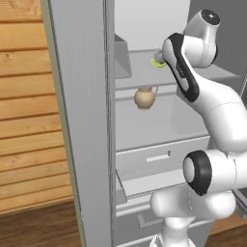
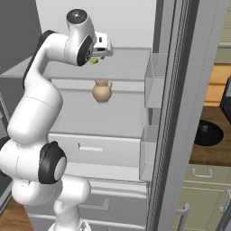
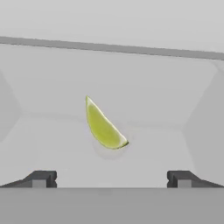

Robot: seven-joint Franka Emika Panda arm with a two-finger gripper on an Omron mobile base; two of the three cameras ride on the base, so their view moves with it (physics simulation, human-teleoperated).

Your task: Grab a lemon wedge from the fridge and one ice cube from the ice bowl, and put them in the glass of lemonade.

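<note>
While our gripper [image 3: 111, 179] reaches into the fridge [image 1: 82, 120], we see its two dark fingertips [image 3: 41, 178] standing far apart at the bottom of the hand view, spread wide and holding nothing. Between them and a little ahead lies the wedge [image 3: 104, 127], yellow-green, resting on the pale shelf [image 3: 175, 148] with its thin point up in that view; nothing touches it.

From the base views we find the hand at the upper shelf, the wedge [image 1: 157, 62] showing as a small yellow-green spot just beside the arm's wrist. In the right base view the same spot [image 2: 93, 60] sits right under the white hand.

One shelf lower we see a tan jug [image 1: 145, 97] with a handle, upright and alone, well apart from the wedge. Below it are the grey drawers [image 1: 154, 159], the upper one closed. Door bins [image 2: 154, 79] hang on the open door at our right.

Beyond that door, on the wooden counter [image 2: 215, 149], we see the black bowl [image 2: 207, 132]; its contents cannot be made out.
</note>
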